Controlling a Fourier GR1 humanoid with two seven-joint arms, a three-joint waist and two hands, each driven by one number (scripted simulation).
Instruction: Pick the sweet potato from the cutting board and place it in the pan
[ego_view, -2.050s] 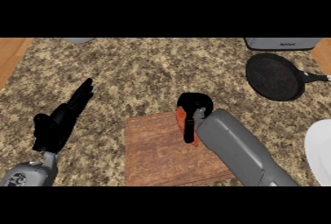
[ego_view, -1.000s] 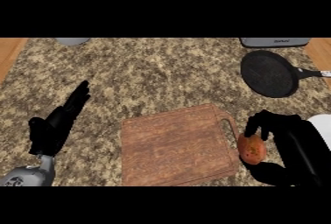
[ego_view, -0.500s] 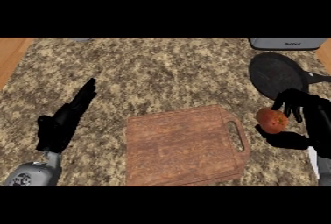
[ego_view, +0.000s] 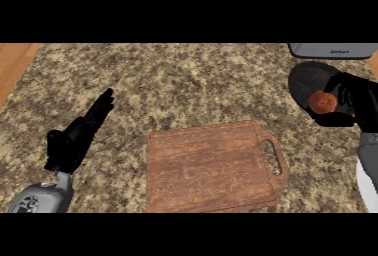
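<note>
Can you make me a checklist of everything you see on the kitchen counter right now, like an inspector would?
Surface: speckled stone counter, with a wood strip at its left edge.
Job's things: sweet potato is off the cutting board and held over the black pan; the board is bare, its handle slot to the right.
Clutter: a grey box at the top right edge, cut off by the view; a white plate edge at the right.
Hands: right hand curled round the sweet potato; left hand open, fingers straight, resting at the left.
Cables: nothing seen.
Surroundings: nothing seen beyond the counter.
</note>
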